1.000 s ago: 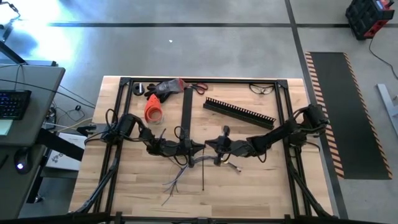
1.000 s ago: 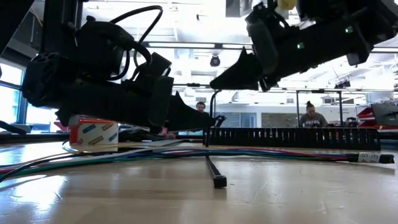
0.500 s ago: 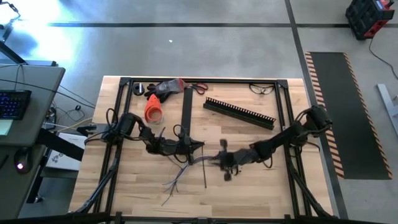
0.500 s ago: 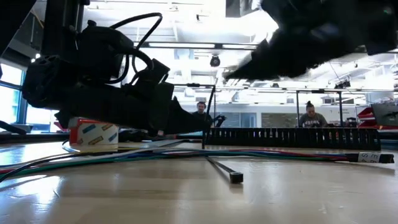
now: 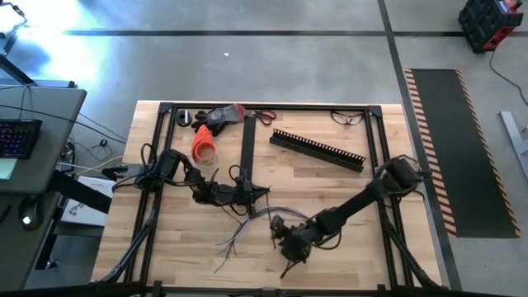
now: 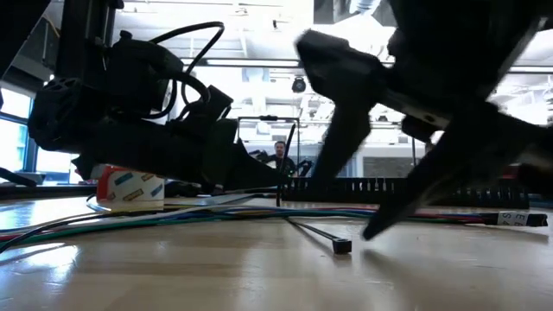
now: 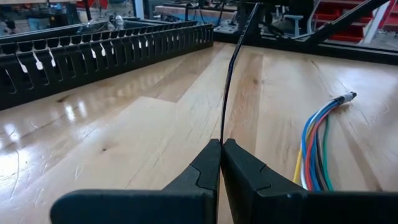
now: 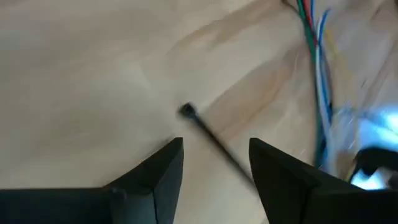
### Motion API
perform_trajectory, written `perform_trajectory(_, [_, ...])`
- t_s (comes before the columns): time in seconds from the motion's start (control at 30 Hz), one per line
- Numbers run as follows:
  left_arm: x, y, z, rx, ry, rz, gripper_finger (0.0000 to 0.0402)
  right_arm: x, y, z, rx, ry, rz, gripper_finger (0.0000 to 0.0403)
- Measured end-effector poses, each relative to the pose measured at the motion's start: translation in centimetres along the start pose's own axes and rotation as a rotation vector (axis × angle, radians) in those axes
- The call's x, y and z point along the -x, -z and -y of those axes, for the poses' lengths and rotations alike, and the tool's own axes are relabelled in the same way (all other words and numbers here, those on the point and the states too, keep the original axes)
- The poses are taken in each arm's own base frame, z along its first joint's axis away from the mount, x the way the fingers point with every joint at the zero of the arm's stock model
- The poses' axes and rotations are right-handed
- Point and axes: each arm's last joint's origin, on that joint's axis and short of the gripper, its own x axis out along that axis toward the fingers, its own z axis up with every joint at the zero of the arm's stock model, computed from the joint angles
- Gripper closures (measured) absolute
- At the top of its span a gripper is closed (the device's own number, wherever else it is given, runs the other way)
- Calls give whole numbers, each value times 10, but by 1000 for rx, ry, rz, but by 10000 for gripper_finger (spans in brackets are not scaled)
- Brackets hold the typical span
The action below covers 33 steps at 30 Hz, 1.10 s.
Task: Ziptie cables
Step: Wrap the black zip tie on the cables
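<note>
right end effector (image 8: 214, 165) lowered, opened, nearer zip tie (image 8: 208, 134)

Right wrist view is motion-blurred; we can't resolve the cables (image 8: 314, 56) past coloured streaks; zip tie (image 8: 208, 134) runs out of sight behind a finger; in the low view the right gripper (image 6: 363, 203) is a dark silhouette, cut off up top.

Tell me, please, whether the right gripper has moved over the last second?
Yes. In the high view the right gripper has swung from beside the left gripper toward the table's near edge, farther from the slotted channel.
</note>
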Motion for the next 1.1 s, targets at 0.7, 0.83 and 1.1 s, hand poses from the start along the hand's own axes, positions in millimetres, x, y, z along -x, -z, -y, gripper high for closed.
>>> perform_trajectory(0.7, [1,0,3,2,29,-2,402,-27,24,27,258,-184,108,398])
perform_trajectory(0.83, [1,0,4,2,32,3,402,-35,21,22,56,-164,110,402])
perform_trajectory(1.1, [8,-7,16,-47,61,84,402,-34,28,9,-555,-59,211,403])
